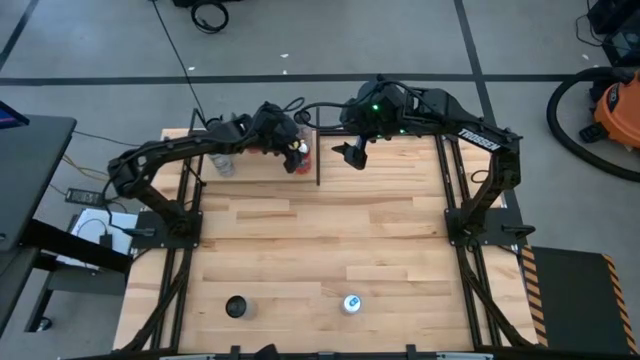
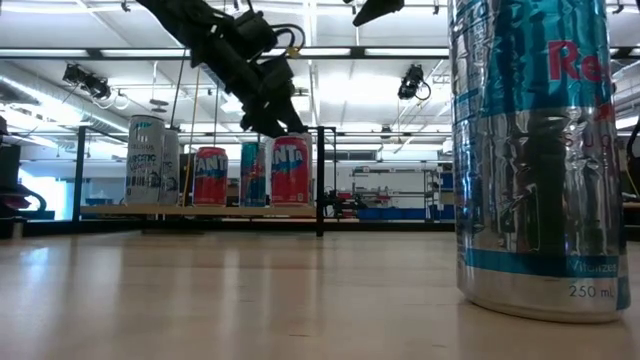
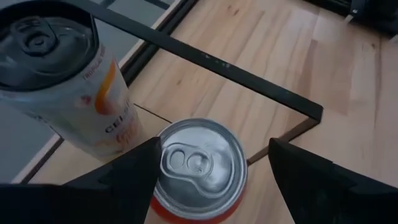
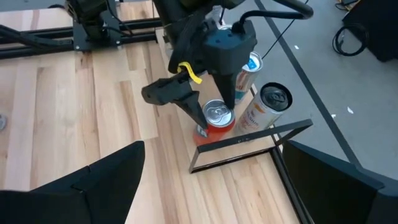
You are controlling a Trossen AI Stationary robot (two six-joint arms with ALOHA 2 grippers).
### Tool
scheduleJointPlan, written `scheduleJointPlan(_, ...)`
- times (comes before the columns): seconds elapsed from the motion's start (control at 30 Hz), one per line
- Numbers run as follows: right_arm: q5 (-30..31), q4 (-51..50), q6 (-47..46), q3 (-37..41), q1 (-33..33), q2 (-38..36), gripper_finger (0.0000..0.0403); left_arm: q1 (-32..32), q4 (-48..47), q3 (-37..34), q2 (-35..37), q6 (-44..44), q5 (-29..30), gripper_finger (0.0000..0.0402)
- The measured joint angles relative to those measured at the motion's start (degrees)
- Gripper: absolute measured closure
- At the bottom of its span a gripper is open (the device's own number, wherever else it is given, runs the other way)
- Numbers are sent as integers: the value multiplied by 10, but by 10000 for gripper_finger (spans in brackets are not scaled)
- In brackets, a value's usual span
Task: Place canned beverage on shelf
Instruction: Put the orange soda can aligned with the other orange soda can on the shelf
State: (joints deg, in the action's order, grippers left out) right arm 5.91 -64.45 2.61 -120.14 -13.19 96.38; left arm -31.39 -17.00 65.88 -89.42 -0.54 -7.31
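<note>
The shelf (image 1: pixel 255 170), a pale wood panel edged with black rods, sits at the table's far edge, left of centre. A red can with a silver top (image 3: pixel 199 165) is at the shelf's right end, between the fingers of my left gripper (image 1: pixel 297 153), which is still open. In the low view its base (image 2: pixel 290 203) is level with the other cans' bases on the panel. Beside it stand a white can (image 3: pixel 68 81), a blue can (image 2: pixel 250 173) and another red one (image 2: pixel 210 175). My right gripper (image 1: pixel 355 153) hangs open above the table, just right of the shelf. My left gripper has the red can's top between its two open fingers, one on each side of the rim. The fingers (image 4: pixel 193 109) slant down onto it from above. The can is upright, its base down at the shelf panel.
A black rod post (image 2: pixel 320 180) marks the shelf's right end, close to the red can. Two more cans stand near the table's front edge: a dark-topped one (image 1: pixel 236 306) and a silver-blue one (image 1: pixel 351 303), which looms large in the low view (image 2: pixel 540 150). Bare wood lies between.
</note>
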Motion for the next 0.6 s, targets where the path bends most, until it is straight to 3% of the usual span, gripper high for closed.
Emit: scheduleJointPlan(0.6,0,0,9,0,0,0,13,14,-2,0,-2,14,18,94)
